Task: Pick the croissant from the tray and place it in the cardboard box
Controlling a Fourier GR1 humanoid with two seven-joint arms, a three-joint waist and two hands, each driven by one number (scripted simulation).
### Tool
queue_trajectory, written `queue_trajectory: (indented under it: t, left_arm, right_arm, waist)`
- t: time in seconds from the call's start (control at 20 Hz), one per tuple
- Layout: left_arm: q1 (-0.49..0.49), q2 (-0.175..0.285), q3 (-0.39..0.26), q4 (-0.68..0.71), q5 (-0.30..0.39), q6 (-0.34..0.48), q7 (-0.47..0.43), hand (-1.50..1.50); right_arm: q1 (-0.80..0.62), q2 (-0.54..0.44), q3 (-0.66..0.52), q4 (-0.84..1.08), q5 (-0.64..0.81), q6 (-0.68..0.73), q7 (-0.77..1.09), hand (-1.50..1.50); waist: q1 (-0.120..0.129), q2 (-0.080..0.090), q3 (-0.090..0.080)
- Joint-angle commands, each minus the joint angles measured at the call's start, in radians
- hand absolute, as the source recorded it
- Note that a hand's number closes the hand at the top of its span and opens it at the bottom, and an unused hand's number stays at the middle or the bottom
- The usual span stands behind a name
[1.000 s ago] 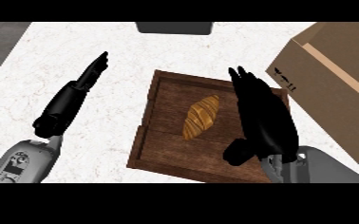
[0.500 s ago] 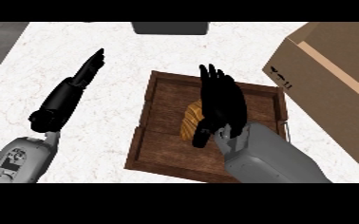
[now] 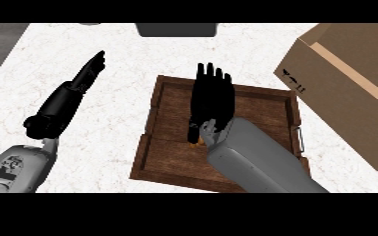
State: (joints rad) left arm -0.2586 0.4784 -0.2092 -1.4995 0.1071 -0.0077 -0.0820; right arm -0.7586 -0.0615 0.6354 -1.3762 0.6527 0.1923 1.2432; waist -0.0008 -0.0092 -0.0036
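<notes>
Step in hand: the grasp. The right hand (image 3: 212,97) is over the middle of the tray (image 3: 262,112), fingers straight and slightly spread, pointing away from the robot. It covers the croissant (image 3: 197,140), of which only a small tan sliver shows by the thumb, on the tray floor. Whether the palm touches it can't be told.

My guess at the next move: curl the fingers round the croissant, lift it clear of the tray rim, then carry it right to the cardboard box (image 3: 332,85), which sits just beside the tray. The box wall is tall, so the lift needs height.

The left hand (image 3: 83,77) is held above the white counter (image 3: 125,50) left of the tray, fingers straight. A dark grey object (image 3: 177,29) sits at the far edge, out of the way.
</notes>
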Motion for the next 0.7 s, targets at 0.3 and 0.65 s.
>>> queue_trajectory:
  t: [0.3, 0.65]
  left_arm:
    - [0.002, -0.029, 0.0, 0.024, -0.025, 0.007, -0.001, 0.0]
    - [0.022, -0.027, 0.007, -0.014, -0.038, -0.016, -0.027, 0.0]
  right_arm:
    - [-0.006, 0.06, -0.008, 0.094, 0.048, 0.089, 0.244, -1.5]
    - [0.012, 0.06, 0.021, 0.101, 0.02, 0.04, 0.244, -1.5]
  waist:
    - [-0.006, 0.004, 0.002]
    - [0.01, 0.005, 0.003]
